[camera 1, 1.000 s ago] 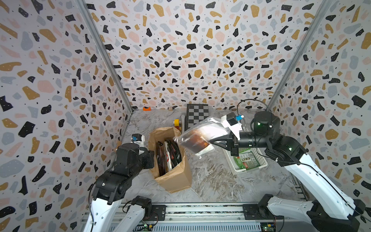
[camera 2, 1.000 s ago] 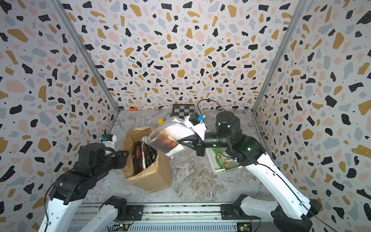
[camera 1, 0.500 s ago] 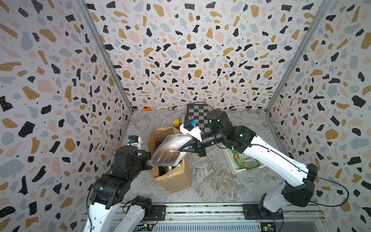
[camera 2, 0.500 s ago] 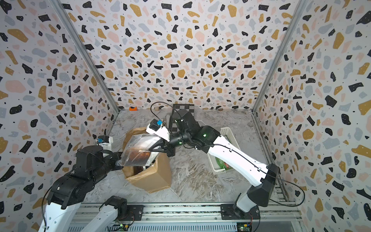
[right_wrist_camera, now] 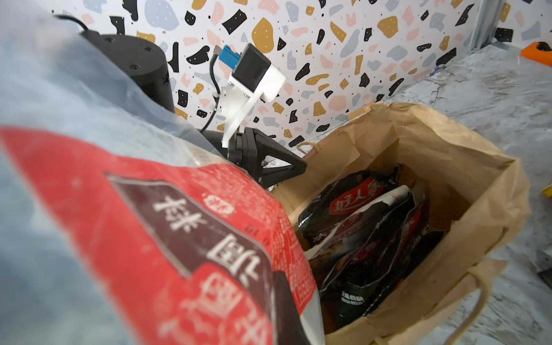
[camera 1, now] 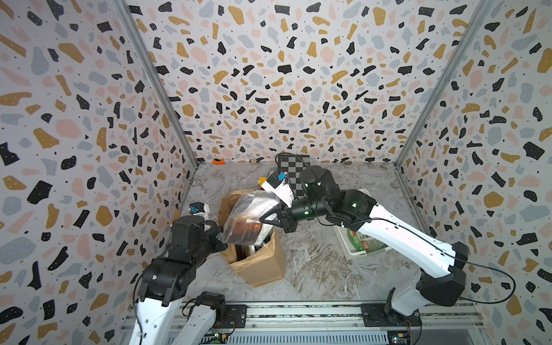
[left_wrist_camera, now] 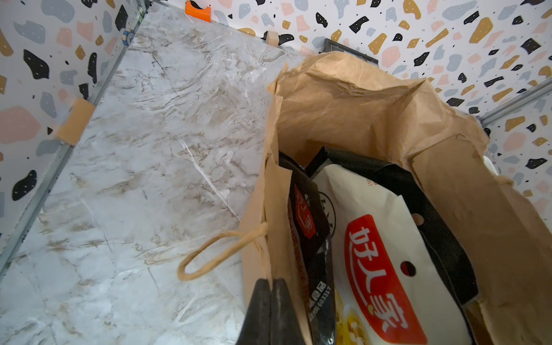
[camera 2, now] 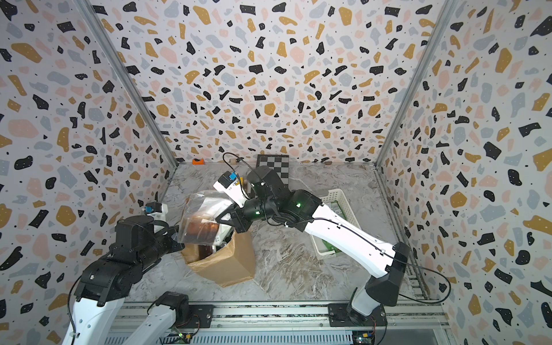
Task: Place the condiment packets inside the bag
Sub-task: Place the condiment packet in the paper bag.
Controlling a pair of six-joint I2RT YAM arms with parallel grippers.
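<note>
Two containers stand on the marble table. In the bag, standing open nearer my left arm, I count several condiment packets on edge: black ones with red labels, plus a cream packet with a red label leaning between them. The white basket sits well apart on the right side, partly under my right arm, and it holds a green packet.

My right gripper is clamped on the held packet, silvery on one face and printed red and black on the other. It hangs tilted above the bag's mouth and has not gone inside.

My left gripper has its jaws pressed together at the bag's near rim, just beside the twisted handle. I cannot tell whether paper is pinched between them.

A second ago the right arm held that packet up between the bag and the basket. It has since swung across over the opening. The left jaws, apart back then, have come together. Neither the bag nor the basket has shifted.
</note>
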